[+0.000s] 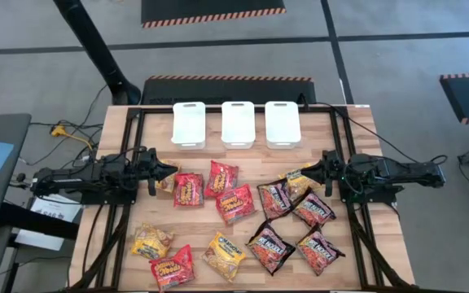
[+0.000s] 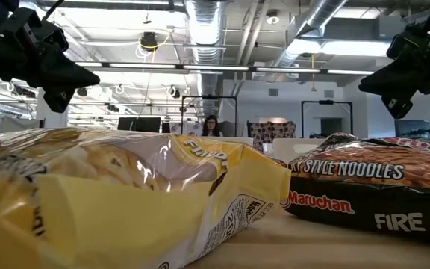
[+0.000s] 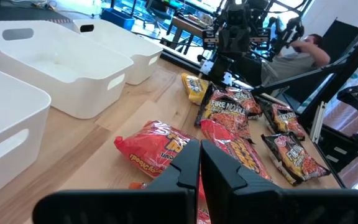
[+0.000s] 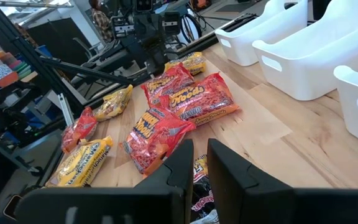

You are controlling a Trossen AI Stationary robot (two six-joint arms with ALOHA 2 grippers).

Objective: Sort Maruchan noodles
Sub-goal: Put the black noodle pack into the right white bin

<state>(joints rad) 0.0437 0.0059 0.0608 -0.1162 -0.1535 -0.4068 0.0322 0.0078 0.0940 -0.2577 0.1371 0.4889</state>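
Several Maruchan noodle packets lie flat across the wooden table, none touched by a gripper. Red ones sit mid-table, yellow ones near the front, and dark ones toward the right. In the low view a yellow packet and a dark packet lie closest. My left gripper hovers shut at the table's left, above the packets. My right gripper hovers at the table's right with a narrow gap between its fingers and nothing in it.
Three white tubs stand side by side along the far edge. Bare wood lies between them and the packets. Black frame rails run along the table's left and right sides. A person sits in the room beyond.
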